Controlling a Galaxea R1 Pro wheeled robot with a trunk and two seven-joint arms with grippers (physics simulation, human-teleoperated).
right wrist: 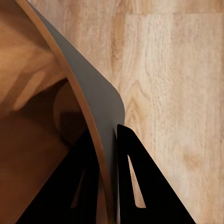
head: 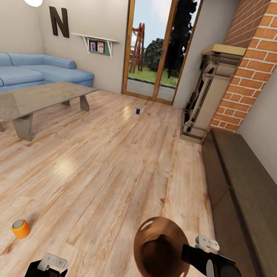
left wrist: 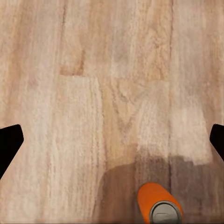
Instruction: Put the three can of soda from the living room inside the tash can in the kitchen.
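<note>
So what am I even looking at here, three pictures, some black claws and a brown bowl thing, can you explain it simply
It is a simulated two-armed robot in a living room. The big picture is from its head camera, looking down over both arms. The brown bowl is a trash can, held up by the right gripper; the right wrist camera shows its fingers pinching the can's wall. The left wrist camera looks down at the wood floor, with the left gripper open above an orange soda can standing upright. A blue soda can stands farther off near the glass doors.
</note>
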